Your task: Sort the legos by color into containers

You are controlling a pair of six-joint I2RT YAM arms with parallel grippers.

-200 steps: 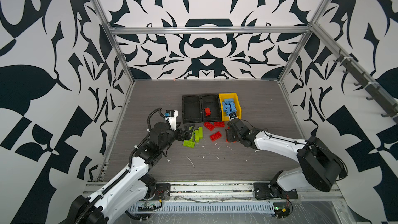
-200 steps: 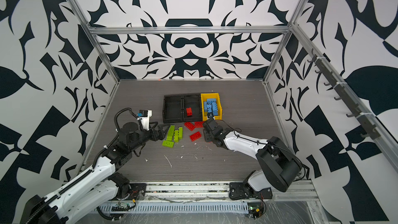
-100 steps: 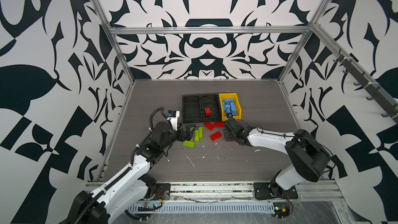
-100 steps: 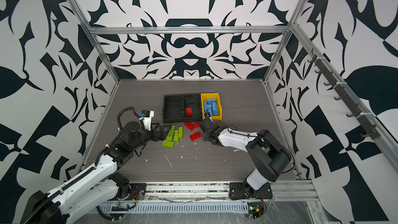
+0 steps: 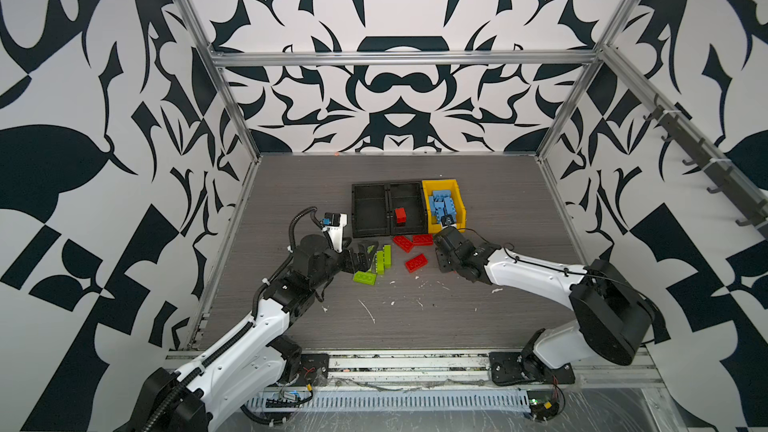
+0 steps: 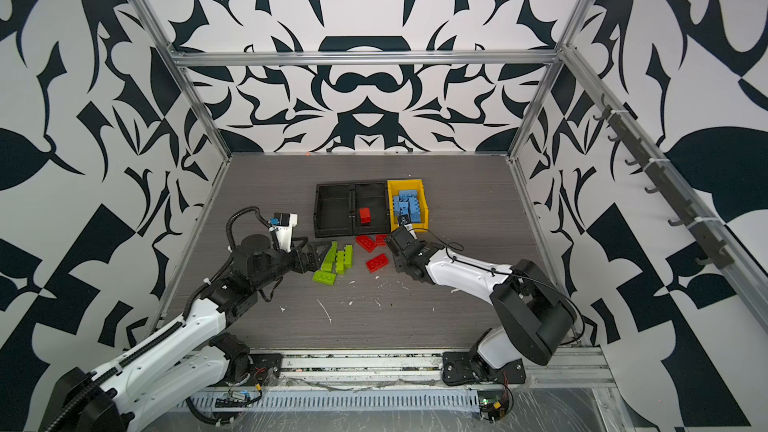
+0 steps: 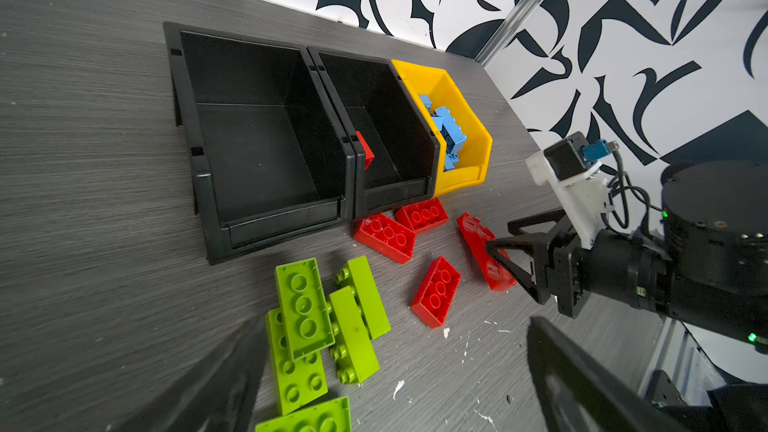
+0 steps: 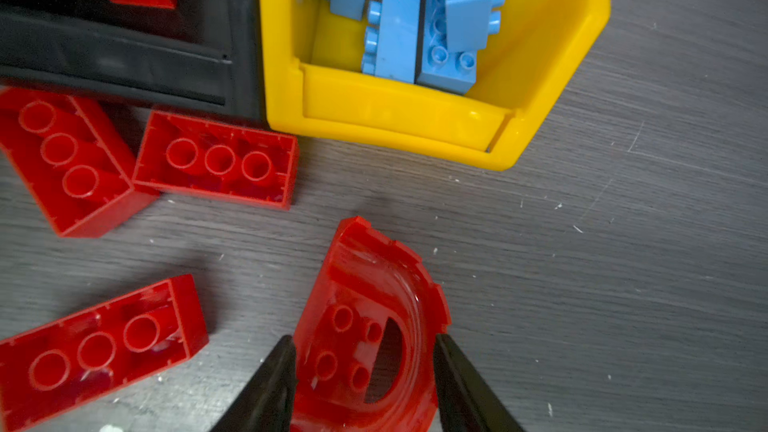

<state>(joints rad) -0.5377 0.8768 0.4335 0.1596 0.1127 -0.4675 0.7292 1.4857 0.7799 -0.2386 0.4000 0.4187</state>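
Several lime green legos [image 5: 376,261] [image 7: 303,305] lie in a loose pile in front of the left black container [image 5: 354,209], which is empty. My left gripper [image 5: 365,251] [image 7: 397,326] stands wide open just beside and over that pile, holding nothing. Three red bricks [image 5: 416,262] [image 8: 216,160] lie on the table, and one red brick [image 5: 400,216] sits in the middle black container [image 7: 432,168]. My right gripper [image 8: 363,342] [image 7: 498,238] is shut on the red arch piece [image 8: 365,292], which rests on the table. Light blue legos [image 5: 442,205] fill the yellow container [image 8: 395,118].
The three containers stand in a row mid-table. White flecks and scratches [image 5: 368,311] mark the grey tabletop in front of the bricks. Patterned walls and aluminium frame posts [image 5: 232,118] close in the sides and back.
My right arm's elbow swung inward and back out while its gripper stayed at the red arch. The left arm and the bricks have barely moved.
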